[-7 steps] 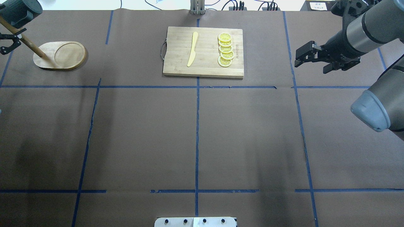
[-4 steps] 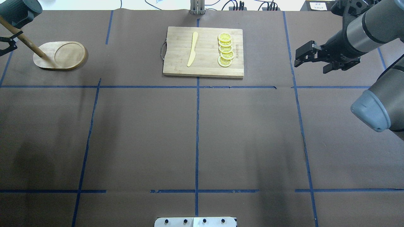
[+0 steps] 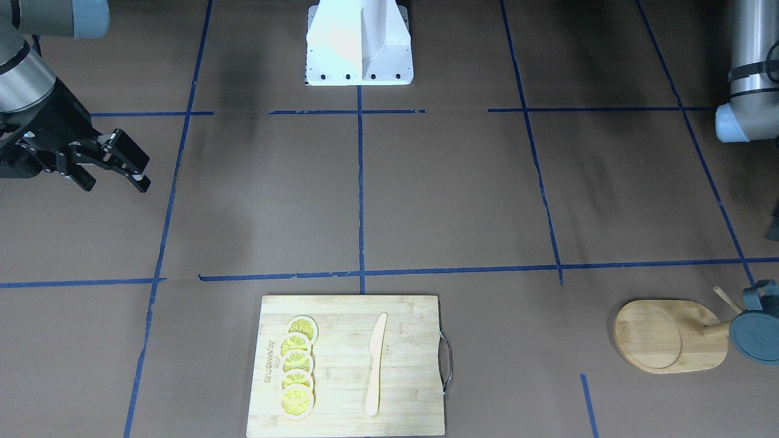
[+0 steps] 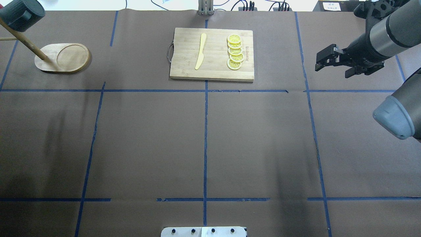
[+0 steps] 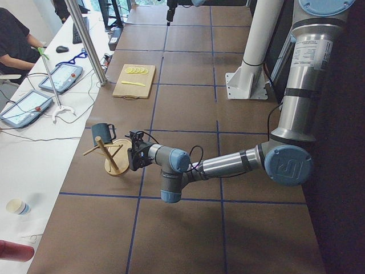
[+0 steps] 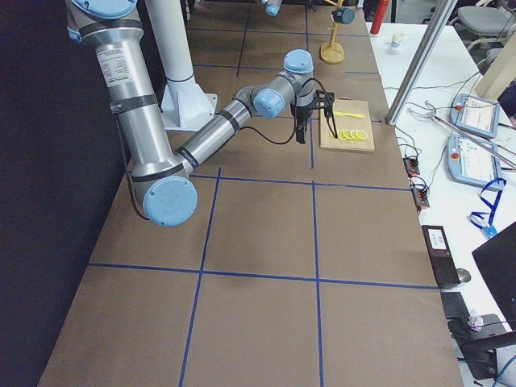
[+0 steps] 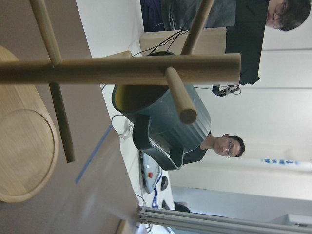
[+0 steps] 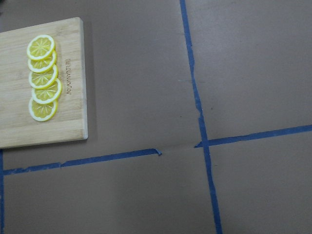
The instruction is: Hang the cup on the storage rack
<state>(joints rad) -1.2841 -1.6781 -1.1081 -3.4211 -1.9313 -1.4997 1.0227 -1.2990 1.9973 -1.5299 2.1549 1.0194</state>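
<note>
The dark blue-grey cup point(image 4: 20, 13) with a yellow inside sits upside down over an upper peg of the bamboo storage rack point(image 4: 62, 58) at the table's far left. It also shows in the front view point(image 3: 756, 333) and in the left wrist view point(image 7: 163, 114), behind the rack's post point(image 7: 122, 69). My left gripper point(image 5: 133, 153) is beside the rack and apart from the cup; it is open. My right gripper point(image 4: 332, 66) is open and empty above the table's far right.
A bamboo cutting board point(image 4: 184, 70) with a yellow knife point(image 4: 200, 51) and several lemon slices point(image 4: 235, 52) lies at the far middle. Operators sit beyond the table's far edge point(image 7: 229, 144).
My left gripper has drawn back from the rack and left the overhead view at its left edge. The cup stays on the peg. My right gripper has moved a little to the right.
</note>
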